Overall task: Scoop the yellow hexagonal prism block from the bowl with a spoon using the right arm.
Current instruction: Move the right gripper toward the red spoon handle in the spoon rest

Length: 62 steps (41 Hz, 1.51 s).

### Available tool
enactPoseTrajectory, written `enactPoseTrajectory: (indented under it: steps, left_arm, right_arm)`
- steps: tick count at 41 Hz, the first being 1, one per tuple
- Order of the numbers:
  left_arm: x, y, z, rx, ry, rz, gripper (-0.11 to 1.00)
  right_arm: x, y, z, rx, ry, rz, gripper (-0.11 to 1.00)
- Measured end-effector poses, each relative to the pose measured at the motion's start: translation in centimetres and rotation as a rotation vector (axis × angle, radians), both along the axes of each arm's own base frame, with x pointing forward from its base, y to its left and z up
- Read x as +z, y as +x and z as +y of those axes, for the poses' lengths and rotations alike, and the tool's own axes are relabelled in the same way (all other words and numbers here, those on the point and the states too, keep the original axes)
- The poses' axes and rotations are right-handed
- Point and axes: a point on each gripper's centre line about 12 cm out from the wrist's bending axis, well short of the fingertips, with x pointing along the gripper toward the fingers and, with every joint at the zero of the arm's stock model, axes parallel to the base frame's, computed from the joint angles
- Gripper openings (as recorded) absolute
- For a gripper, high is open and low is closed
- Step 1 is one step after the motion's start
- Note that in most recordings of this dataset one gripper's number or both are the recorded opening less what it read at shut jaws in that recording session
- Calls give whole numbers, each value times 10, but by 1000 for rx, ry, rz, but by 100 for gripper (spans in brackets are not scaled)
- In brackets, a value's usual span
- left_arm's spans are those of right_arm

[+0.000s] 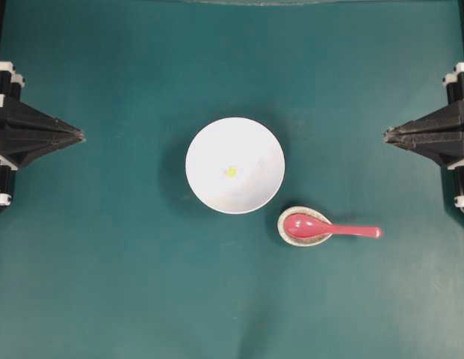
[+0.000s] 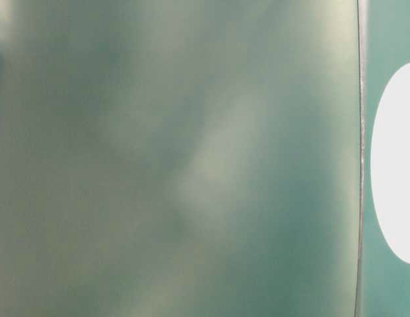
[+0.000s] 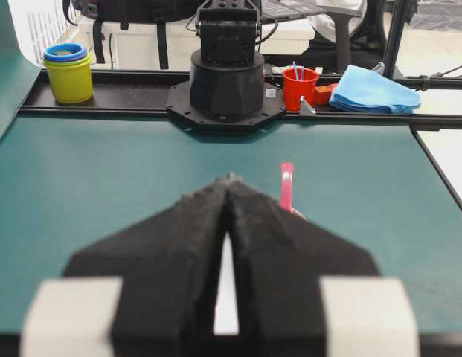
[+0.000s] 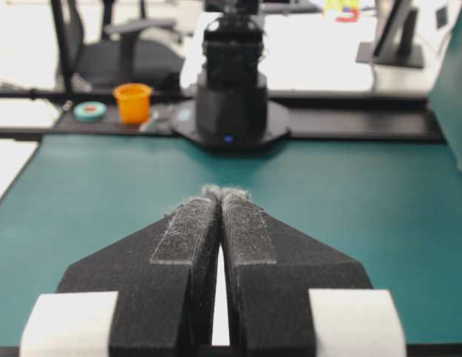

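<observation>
Wide shot from overhead: the green worktop (image 1: pixel 104 284) fills the picture, and it is a quiet scene. On the left edge sits the left arm with its black left pincer (image 1: pixel 79 136) drawn to a point, fingers pressed together, gripping nothing. Mirroring it on the right edge is the right arm, its right pincer (image 1: pixel 386 134) also squeezed tight and empty, tip aimed toward the middle. Both sit well apart from the dishes.

From the left wrist view the left pincer (image 3: pixel 229 180) shows only a thin slit between its fingers. The right wrist view tells the same story: right pincer (image 4: pixel 222 195) with its padded fingers meeting at the tip, only green worktop ahead of it, the other arm's base beyond.

Centre stage is the bowl (image 1: pixel 209 142), big, white and round, standing upright between the two arms. In the table-level view it is just a white curve at the right edge (image 2: pixel 393 165); the rest there is blur.

Down to the right of the bowl, just beside its rim, lies the spoon rest (image 1: pixel 286 234), speckled and oval. The spoon (image 1: pixel 321 226) rests in it, scoop in the rest, handle pointing toward the right arm's side.

Smallest of all: the yellow hexagonal prism block (image 1: pixel 231 171), sitting on the bowl's floor, near its middle.
</observation>
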Motion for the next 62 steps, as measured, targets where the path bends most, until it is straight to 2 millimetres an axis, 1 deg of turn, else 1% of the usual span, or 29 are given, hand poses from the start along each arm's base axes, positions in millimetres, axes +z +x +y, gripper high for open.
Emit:
enactPoseTrajectory:
  steps: [1, 2, 5, 16, 20, 29, 35, 41, 51, 56, 62]
  left_arm:
    - [0, 0, 0, -2, 0, 0, 0]
    - [10, 1, 0, -1, 11, -23, 6]
    - [15, 1, 0, -1, 17, -35, 4]
    - [13, 3, 0, -2, 4, -17, 4]
    - [12, 3, 0, -2, 4, -6, 4]
    - [11, 3, 0, -2, 4, 0, 4]
    - [11, 3, 0, -2, 4, 0, 4]
    - [11, 3, 0, -2, 4, 0, 4]
    - [11, 3, 0, -2, 4, 0, 4]
    - [11, 3, 0, -2, 4, 0, 4]
    - [10, 3, 0, -2, 4, 5, 4]
  right_arm:
    - [0, 0, 0, 0, 0, 2, 0]
    - [-1, 0, 0, 0, 5, 8, 0]
    - [-2, 1, 0, 1, 6, 26, 0]
    - [-6, 1, 0, 1, 13, 67, 2]
    - [-6, 1, 0, 0, 16, 72, 11]
    - [-7, 1, 0, -2, 29, 81, 43]
    - [-9, 2, 0, -2, 29, 93, 53]
    - [-10, 3, 0, -3, 34, 103, 57]
    - [-20, 9, -1, -12, 88, 145, 57]
    - [-37, 16, -2, -21, 109, 206, 57]
    - [-54, 24, 4, -1, 109, 234, 57]
